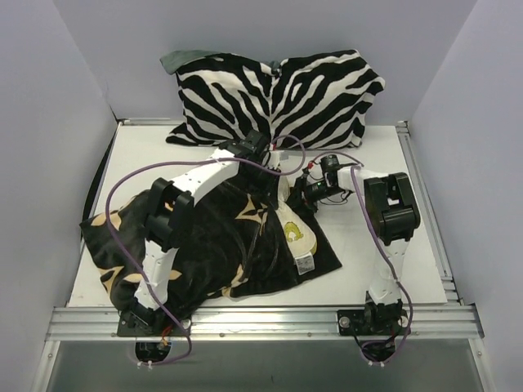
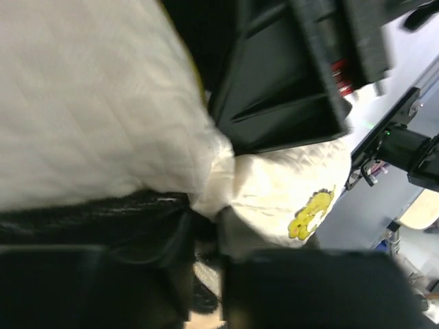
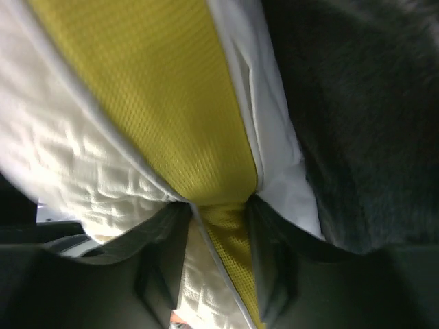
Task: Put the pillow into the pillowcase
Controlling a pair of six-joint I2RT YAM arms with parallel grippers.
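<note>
A white table [image 1: 368, 237] is seen from above. A black pillowcase [image 1: 204, 237] with tan motifs lies on it in loose folds, at the left and centre. The pillow [image 1: 292, 222] is partly inside the pillowcase. One cream end pokes out at the case's right edge, showing a yellow logo [image 1: 292, 233] and a white tag [image 1: 304, 263]. A zebra-striped cushion [image 1: 278, 90] leans against the back wall, behind the pillowcase.

Both arms reach to the far end of the exposed pillow. The left gripper [image 1: 274, 163] comes in from the left, over the pillowcase. The right gripper [image 1: 304, 192] comes in from the right, just beside it. From above, both grippers are too small to show how their jaws stand.

The left wrist view shows this close up. The left gripper's dark, blurred fingers [image 2: 309, 291] are pinched together on a bunched fold of the cream pillow. Glossy black pillowcase fabric presses against the left of the pinch. The logo lies on the pillow just right of it.

The right wrist view alone shows the pillow's olive-yellow mesh band [image 3: 171, 89]. The band runs down and narrows into the right gripper, which is closing on it. Dimpled cream pillow surface lies to the left of the band. Black velvety pillowcase fabric lies to the right, against the pillow's white edge.
</note>
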